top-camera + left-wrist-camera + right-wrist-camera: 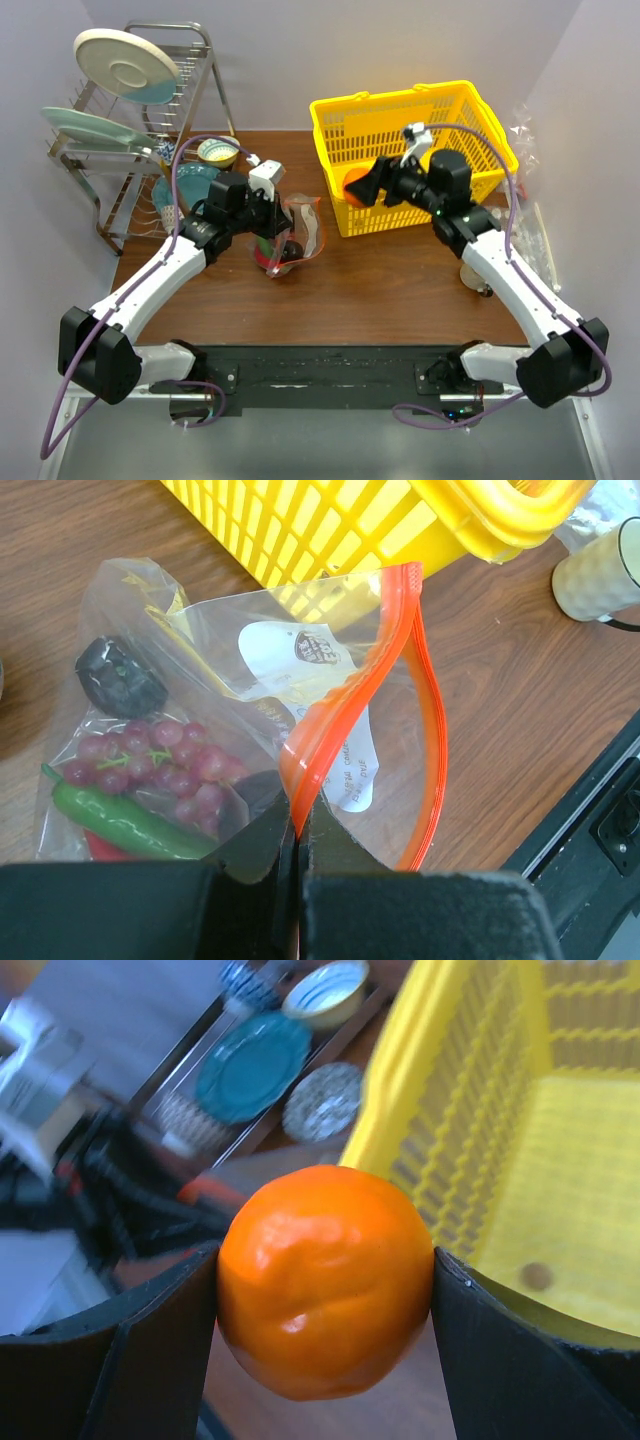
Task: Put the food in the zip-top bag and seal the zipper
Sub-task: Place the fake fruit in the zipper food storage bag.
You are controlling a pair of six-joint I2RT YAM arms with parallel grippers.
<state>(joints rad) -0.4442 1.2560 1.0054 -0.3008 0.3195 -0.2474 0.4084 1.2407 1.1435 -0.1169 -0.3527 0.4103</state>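
Orange [325, 1280] between right jaws, zipper [365, 675] pinched in left jaws

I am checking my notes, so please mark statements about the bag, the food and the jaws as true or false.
1. The right jaws hold the orange. True.
2. The grapes lie in the yellow basket. False: they are inside the zip-top bag.
3. The left jaws are shut on the zipper. True.
4. The zipper is sealed along its whole length. False: its two strips gape apart.
5. The green vegetable lies inside the zip-top bag. True.
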